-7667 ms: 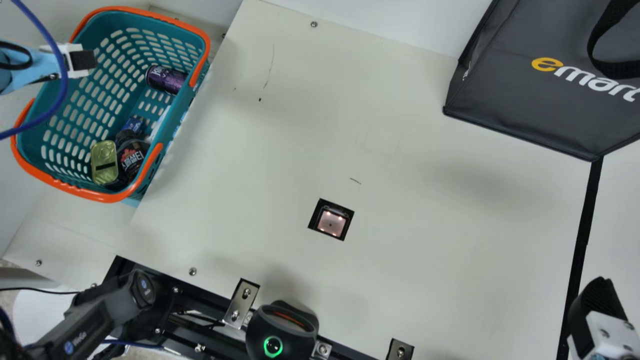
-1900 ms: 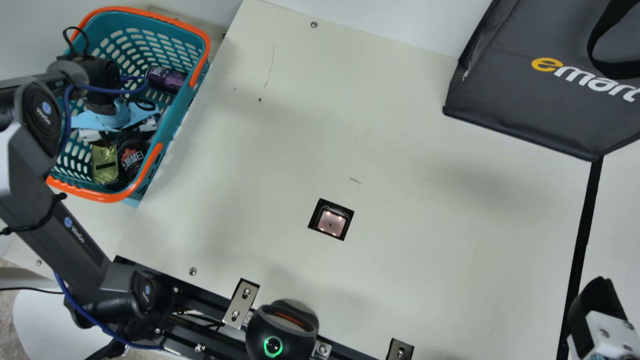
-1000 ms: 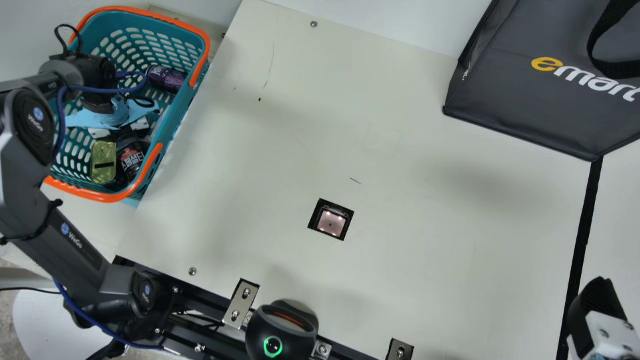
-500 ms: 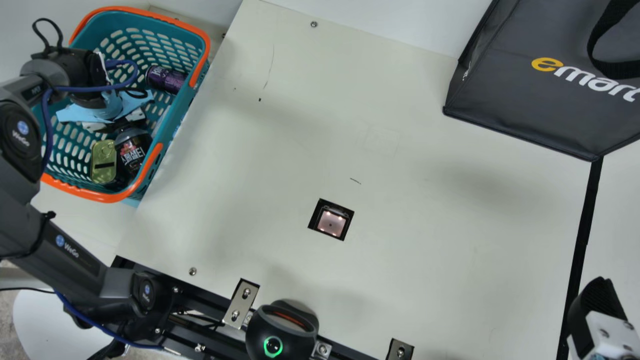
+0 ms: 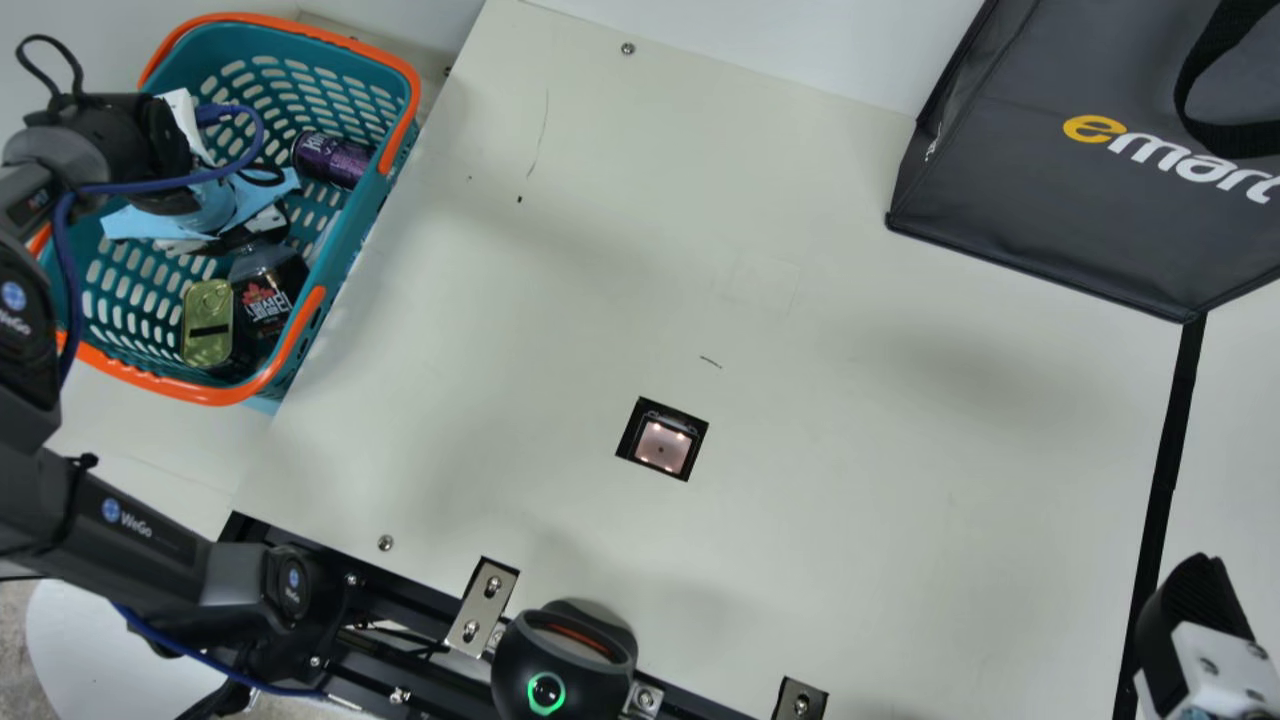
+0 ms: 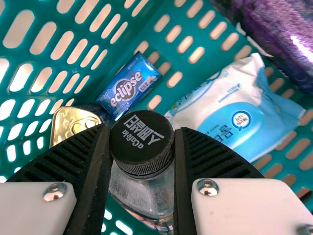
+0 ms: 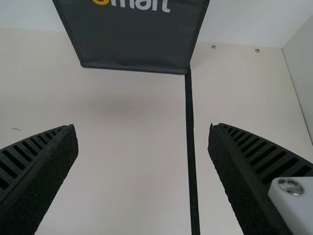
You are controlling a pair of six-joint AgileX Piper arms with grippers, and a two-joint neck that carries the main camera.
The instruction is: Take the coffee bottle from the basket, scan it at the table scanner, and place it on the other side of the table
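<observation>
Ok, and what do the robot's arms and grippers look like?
The left arm is dark grey and black with round blue badges, a blue cable and light blue wrapping near the wrist. The left gripper and right gripper both have black ribbed fingers on white mounts with silver screws.

My left arm (image 5: 150, 545) is dark grey and black, marked with round blue badges (image 5: 293, 579). A blue cable (image 5: 64, 270) runs along me; there's a looped black cord (image 5: 50, 38) and light blue wrapping (image 5: 128, 222). Both my arms have black ribbed fingers (image 6: 63, 156), white housings (image 6: 34, 205) and silver screws (image 6: 208, 186).
</observation>
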